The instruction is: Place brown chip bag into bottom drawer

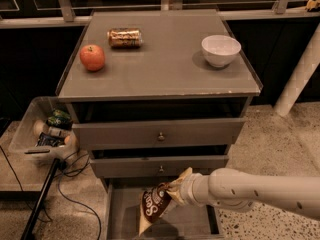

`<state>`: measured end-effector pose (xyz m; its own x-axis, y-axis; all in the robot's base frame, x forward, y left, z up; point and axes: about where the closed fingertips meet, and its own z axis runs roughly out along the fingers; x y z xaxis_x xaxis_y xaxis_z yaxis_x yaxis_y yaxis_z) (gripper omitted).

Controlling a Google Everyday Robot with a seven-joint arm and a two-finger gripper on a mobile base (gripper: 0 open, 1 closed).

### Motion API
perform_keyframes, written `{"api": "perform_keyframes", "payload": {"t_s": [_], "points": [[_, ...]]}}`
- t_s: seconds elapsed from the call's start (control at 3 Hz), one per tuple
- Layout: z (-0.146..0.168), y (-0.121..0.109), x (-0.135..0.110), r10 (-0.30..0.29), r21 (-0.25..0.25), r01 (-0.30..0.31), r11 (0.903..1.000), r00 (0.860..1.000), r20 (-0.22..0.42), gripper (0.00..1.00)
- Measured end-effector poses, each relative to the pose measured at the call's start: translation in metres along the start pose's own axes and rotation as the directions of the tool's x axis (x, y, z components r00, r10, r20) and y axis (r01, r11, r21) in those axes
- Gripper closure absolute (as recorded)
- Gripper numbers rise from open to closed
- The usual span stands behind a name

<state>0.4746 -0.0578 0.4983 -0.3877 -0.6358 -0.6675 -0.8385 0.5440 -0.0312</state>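
Observation:
The brown chip bag (154,205) hangs tilted, its tan top end pinched in my gripper (181,188) and its lower end pointing down-left. It is just above the floor of the bottom drawer (124,218), which is pulled out open at the foot of the grey cabinet. My white arm (250,190) reaches in from the right, low in front of the cabinet. The gripper is shut on the bag's upper end; the bag covers most of the fingers.
On the cabinet top (165,69) are a red apple (92,57), a gold can (124,37) lying on its side and a white bowl (221,50). The two upper drawers (161,134) are shut. A plastic bin (42,131) and cables lie on the floor at left.

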Motion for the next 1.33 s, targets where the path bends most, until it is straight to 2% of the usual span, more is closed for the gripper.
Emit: {"api": "perform_keyframes", "payload": {"t_s": [0.33,1.0,1.33], "points": [[0.022,-0.003,0.028,0.016,-0.012,-0.016,0.9998,1.0,0.01,1.0],[0.062,-0.007,0.076,-0.006,-0.035,0.01,0.9993,0.993,0.12,1.0],[0.112,-0.005,0.123,0.04,-0.053,-0.034,0.998,0.992,0.119,1.0]]}}
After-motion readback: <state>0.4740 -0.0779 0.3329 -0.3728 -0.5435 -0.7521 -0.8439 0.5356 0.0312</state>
